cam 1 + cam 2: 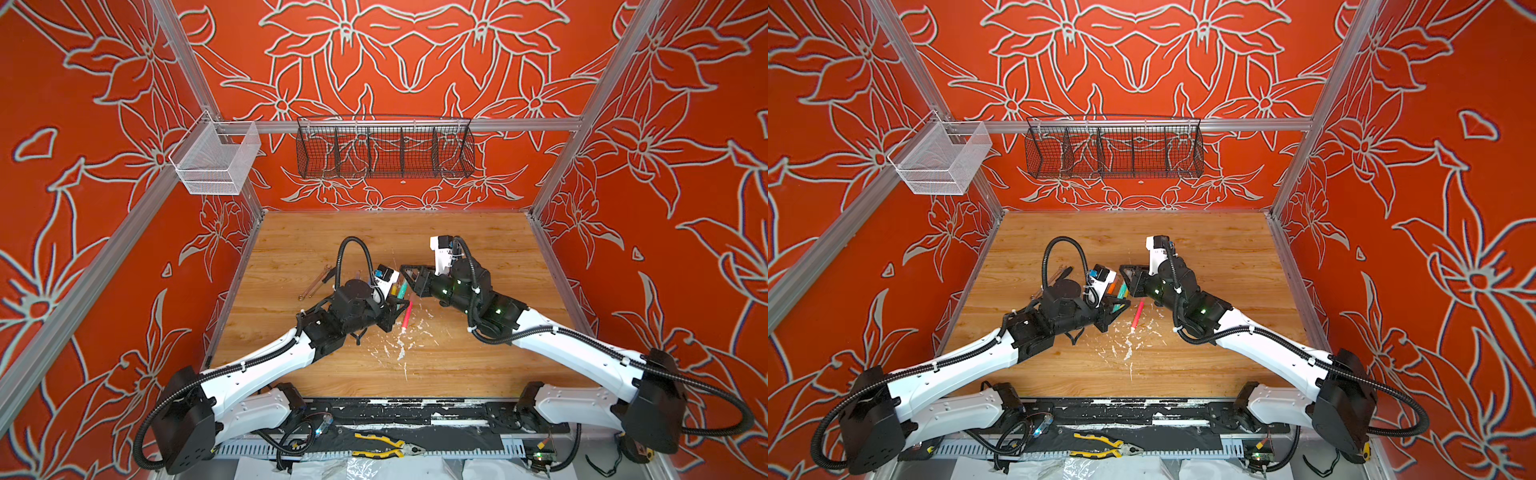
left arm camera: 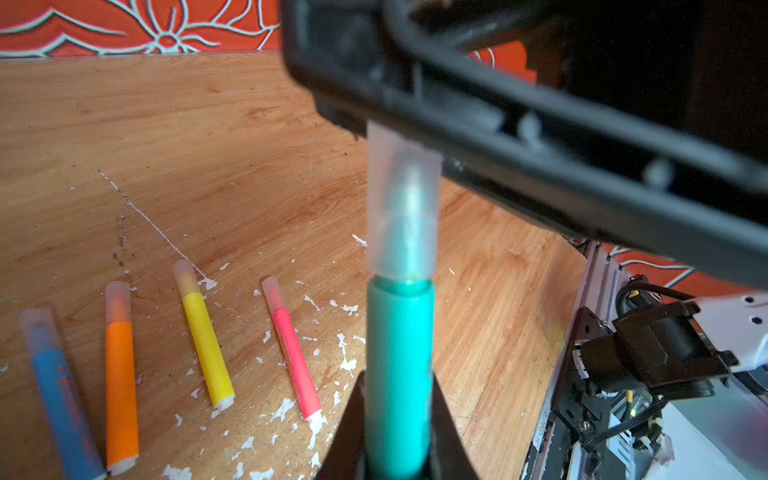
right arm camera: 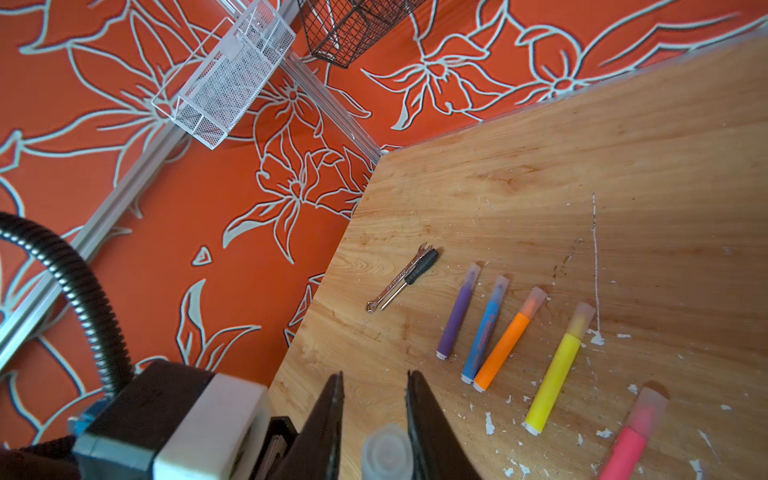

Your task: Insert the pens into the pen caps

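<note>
My left gripper [image 2: 398,376] is shut on the green pen [image 2: 399,324], which it holds up off the table. A translucent pen cap [image 2: 402,208] sits over the pen's tip. My right gripper [image 3: 375,374] stands open astride that cap [image 3: 386,453]: one finger touches it and a gap shows at the other. In both top views the two grippers meet mid-table [image 1: 405,272] [image 1: 1123,270]. Blue [image 2: 62,395], orange [image 2: 120,382], yellow [image 2: 208,345] and pink-red [image 2: 293,353] pens lie capped on the wood. A capped purple pen [image 3: 455,320] lies beside them.
A small wrench and a screwdriver [image 3: 405,276] lie left of the pens. White flecks [image 1: 399,345] dot the wood in front. Yellow-handled pliers [image 1: 386,446] rest on the front rail. A black wire basket [image 1: 384,151] and a white mesh basket [image 1: 216,160] hang on the walls.
</note>
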### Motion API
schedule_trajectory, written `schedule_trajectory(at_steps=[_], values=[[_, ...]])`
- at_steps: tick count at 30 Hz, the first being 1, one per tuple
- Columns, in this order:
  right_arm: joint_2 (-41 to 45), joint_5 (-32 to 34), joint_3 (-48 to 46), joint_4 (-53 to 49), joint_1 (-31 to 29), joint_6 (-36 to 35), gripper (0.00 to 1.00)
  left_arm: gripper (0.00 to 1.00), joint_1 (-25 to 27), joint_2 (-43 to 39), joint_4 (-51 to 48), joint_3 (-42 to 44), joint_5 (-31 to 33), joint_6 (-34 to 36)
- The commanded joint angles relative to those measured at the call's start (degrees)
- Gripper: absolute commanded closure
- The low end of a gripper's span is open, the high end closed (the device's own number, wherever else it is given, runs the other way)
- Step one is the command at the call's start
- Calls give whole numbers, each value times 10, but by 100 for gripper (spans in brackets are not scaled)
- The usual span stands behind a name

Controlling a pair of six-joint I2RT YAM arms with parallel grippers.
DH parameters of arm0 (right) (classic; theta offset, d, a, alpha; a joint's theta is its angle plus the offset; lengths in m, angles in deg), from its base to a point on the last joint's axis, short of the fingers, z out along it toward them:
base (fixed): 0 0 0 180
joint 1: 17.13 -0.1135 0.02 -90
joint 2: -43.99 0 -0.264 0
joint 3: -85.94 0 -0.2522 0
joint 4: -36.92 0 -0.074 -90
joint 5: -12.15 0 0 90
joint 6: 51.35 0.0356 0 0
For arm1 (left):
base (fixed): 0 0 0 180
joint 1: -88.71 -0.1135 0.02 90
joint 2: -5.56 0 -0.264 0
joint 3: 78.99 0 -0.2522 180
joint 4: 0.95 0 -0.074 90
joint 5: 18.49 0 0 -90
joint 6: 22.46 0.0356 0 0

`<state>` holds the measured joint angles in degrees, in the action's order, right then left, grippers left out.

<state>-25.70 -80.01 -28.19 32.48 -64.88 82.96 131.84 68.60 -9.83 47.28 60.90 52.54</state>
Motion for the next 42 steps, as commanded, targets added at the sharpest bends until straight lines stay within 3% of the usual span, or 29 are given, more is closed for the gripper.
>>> schedule_trajectory(at_steps=[1, 7, 11, 22, 42], values=[[-6, -15, 12, 3, 1, 1, 79, 100, 2, 1, 8, -4, -4, 6], [-9, -27, -4, 12, -1, 10, 92, 100, 2, 5, 17, -6, 10, 0], [-1, -21, -23, 24, -11, 11, 96, 100, 2, 2, 11, -23, 66, -25], [37, -19, -59, 16, -24, 16, 100, 100, -1, 41, -27, -156, 147, -24], [75, 4, -111, 29, -74, 34, 100, 100, -34, 155, -22, -350, 188, 16]])
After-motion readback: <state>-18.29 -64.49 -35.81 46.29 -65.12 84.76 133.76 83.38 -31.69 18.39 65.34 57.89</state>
